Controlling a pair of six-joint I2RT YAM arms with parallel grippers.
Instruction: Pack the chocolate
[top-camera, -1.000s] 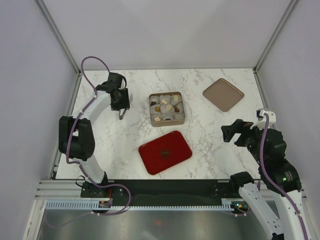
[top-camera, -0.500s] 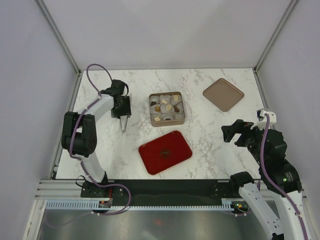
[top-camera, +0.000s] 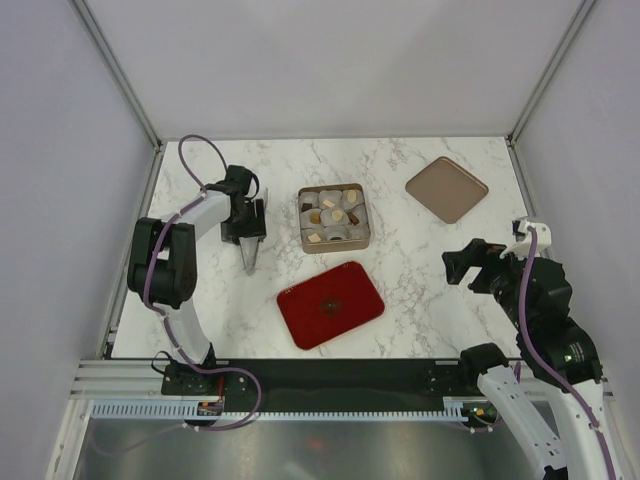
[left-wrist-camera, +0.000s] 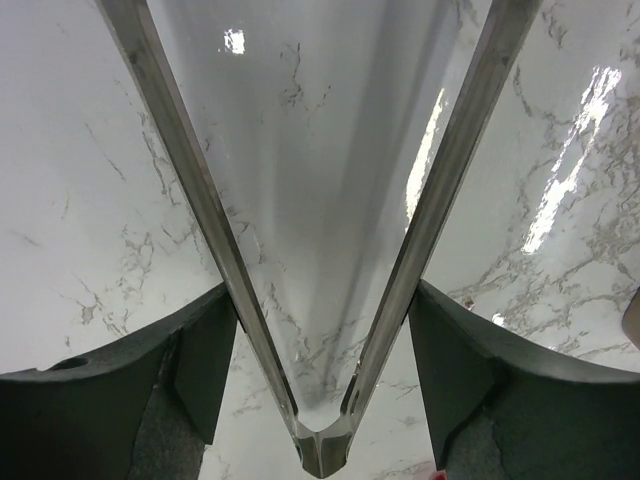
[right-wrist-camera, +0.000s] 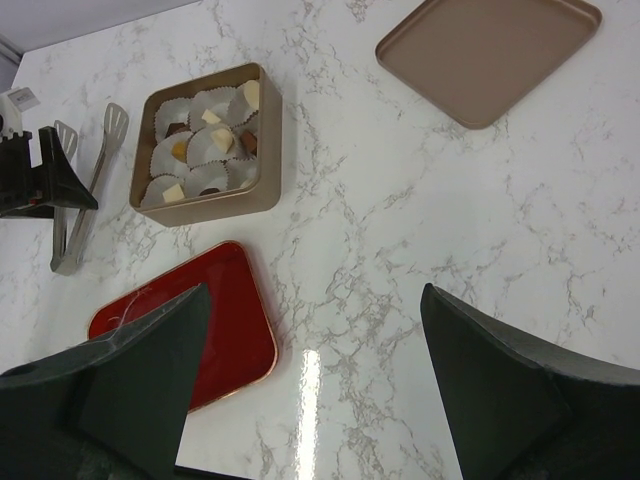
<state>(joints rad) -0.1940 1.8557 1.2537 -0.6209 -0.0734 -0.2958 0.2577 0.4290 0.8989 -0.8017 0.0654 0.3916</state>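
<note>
The chocolate (top-camera: 338, 214) lies as small dark, tan and cream pieces in paper cups inside a gold square box (top-camera: 304, 232), also seen as chocolate (right-wrist-camera: 210, 117) in the right wrist view. My left gripper (top-camera: 247, 235) sits low over the table left of the box. Its jaws stand wide on either side of metal tongs (left-wrist-camera: 200, 200), whose arms spread out to the fingers (left-wrist-camera: 200, 350). The tongs (right-wrist-camera: 80, 215) lie on the marble, hinge toward me. My right gripper (right-wrist-camera: 315, 290) hovers open and empty at the right.
A red tray (top-camera: 350, 315) lies in front of the box. The box's tan lid (top-camera: 446, 189) rests at the back right. Frame posts and white walls ring the marble table (top-camera: 420, 270).
My left gripper has come toward me and down with the tongs. Its jaws have widened and the tongs' arms have spread. The right arm has not moved.
</note>
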